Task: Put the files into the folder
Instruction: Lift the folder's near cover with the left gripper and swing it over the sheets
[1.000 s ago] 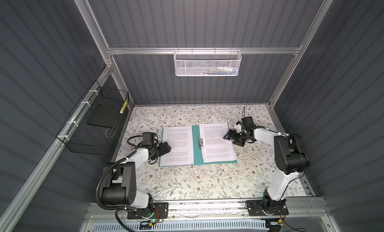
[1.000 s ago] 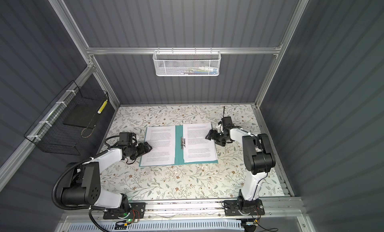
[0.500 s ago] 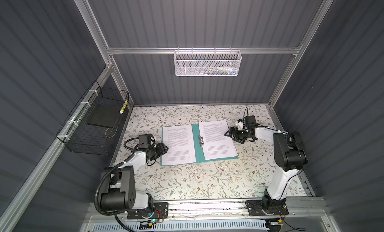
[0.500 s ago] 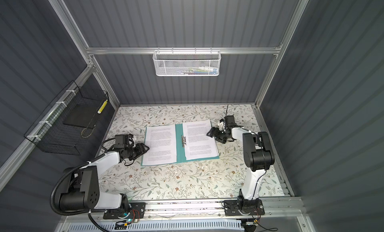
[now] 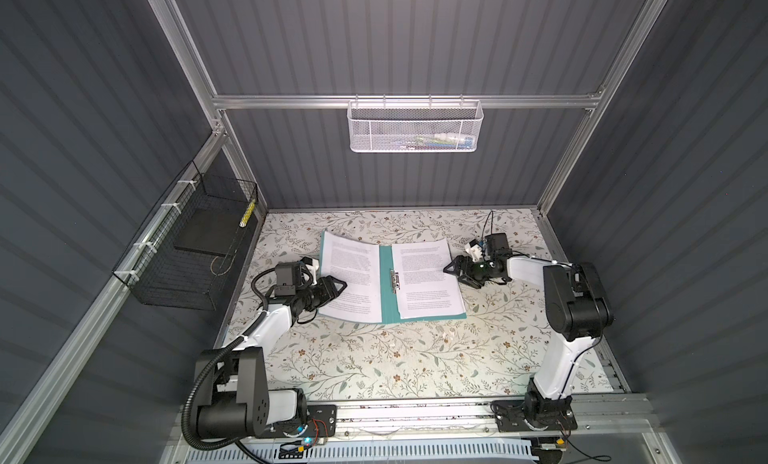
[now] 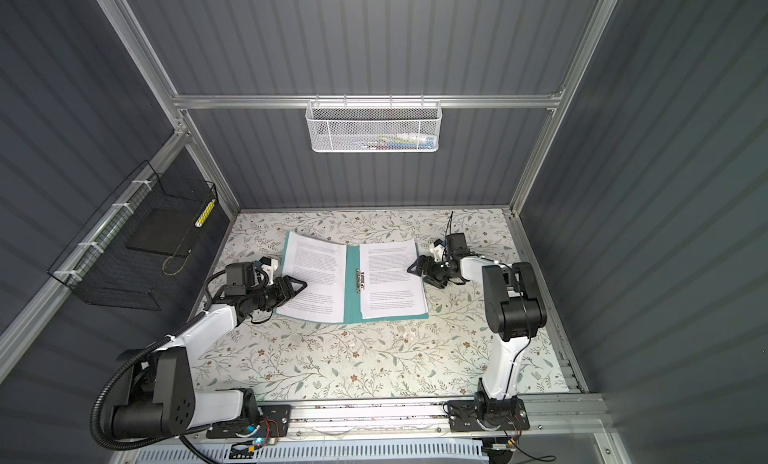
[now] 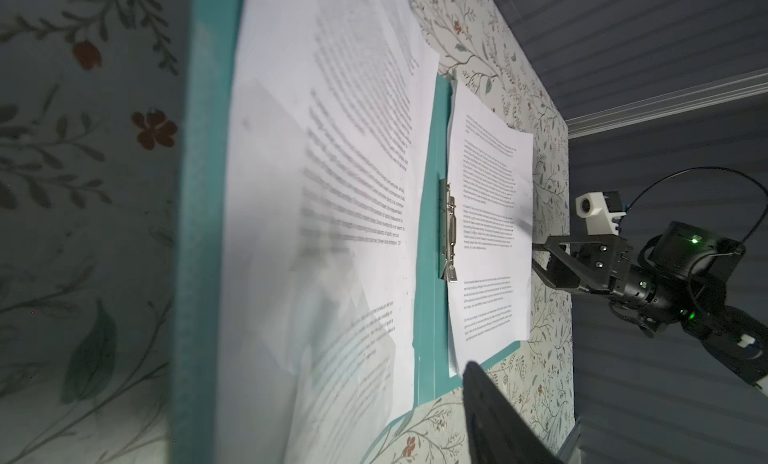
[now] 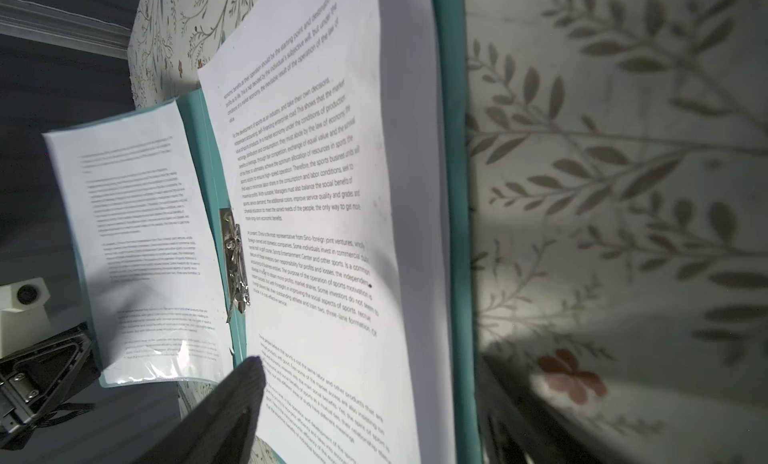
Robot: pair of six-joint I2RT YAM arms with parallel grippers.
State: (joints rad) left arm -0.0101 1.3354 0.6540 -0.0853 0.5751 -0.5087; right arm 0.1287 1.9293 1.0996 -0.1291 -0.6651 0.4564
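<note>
The teal folder lies open mid-table, with a metal clip at its spine. White printed files cover both halves: one sheet on the left half, another on the right. The left half is raised off the table at its far corner. My left gripper is open, its jaws above and below that half's outer edge; one finger shows in the left wrist view. My right gripper is open, straddling the right half's outer edge, one finger over the sheet.
A black wire basket holding a dark slab hangs on the left wall. A white mesh basket hangs on the back wall. The floral table cover stretches from the folder to the front rail.
The left gripper's jaws are still open around the folder's left edge, and that half has risen at its far corner. The right gripper has edged slightly left onto the right half.
</note>
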